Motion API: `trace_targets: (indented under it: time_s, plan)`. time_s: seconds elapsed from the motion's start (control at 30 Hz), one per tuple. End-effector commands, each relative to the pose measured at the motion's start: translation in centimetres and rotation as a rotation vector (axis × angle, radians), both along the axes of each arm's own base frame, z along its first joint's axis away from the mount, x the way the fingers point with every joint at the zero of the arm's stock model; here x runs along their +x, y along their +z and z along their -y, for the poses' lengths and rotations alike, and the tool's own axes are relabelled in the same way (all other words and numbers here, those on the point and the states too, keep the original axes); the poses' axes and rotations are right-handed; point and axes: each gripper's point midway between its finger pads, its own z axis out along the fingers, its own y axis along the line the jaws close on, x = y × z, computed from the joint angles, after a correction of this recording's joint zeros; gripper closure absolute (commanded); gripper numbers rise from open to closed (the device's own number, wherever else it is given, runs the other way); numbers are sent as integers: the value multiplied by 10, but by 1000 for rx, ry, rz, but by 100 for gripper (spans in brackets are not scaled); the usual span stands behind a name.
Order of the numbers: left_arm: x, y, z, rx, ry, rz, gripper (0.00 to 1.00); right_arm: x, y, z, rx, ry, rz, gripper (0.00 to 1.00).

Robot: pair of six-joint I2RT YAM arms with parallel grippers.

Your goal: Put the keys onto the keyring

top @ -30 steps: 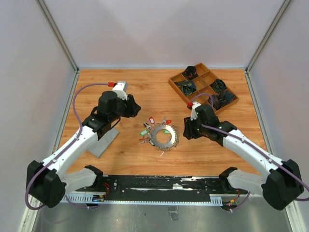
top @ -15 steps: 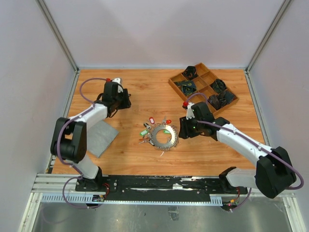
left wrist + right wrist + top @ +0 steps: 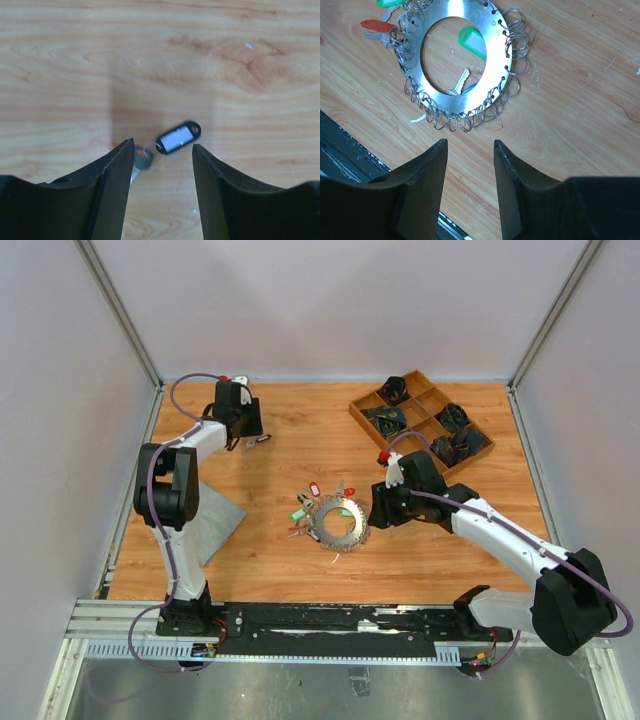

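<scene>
- The wooden bench carries everything; the work is split between its far-left corner and its middle.
- The keyring, a flat silver disc edged with many small wire loops, lies flat near the middle of the bench. Keys with red and green tags cluster at one side. Another green-tagged key lies inside its hole.
- The right gripper hovers just beside the keyring's edge, not touching it. Its jaws stand partly open and hold nothing. Judged from this, it waits to steady the ring.
- The left gripper hangs low over the far-left bench, well apart from the ring. Its jaws are about half open and empty.
- One loose key with a black-framed white tag lies flat on the bench between those left jaws, its metal blade partly hidden by one finger.
- The step in hand looks like picking up this loose key. The next move calls for lowering onto it, closing on the tag or blade, then carrying it to the ring.
</scene>
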Motion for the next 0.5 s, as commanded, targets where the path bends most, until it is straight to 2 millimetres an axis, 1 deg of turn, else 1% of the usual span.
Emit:
trace_targets:
  time_s: [0.0,0.07,0.23,0.47]
  plan:
    - [15,-14,-22,44,-17,-43,45,-1,0,2,6,24,8,57]
    - [18,-20,-22,40,-41,-66,45,-1,0,2,5,28,8,57]
    - [16,-36,-22,49,-67,-121,46,-3,-1,1,8,34,1,57]
    - [8,-46,-10,0,-115,-151,51,-4,-1,0,11,37,-2,57]
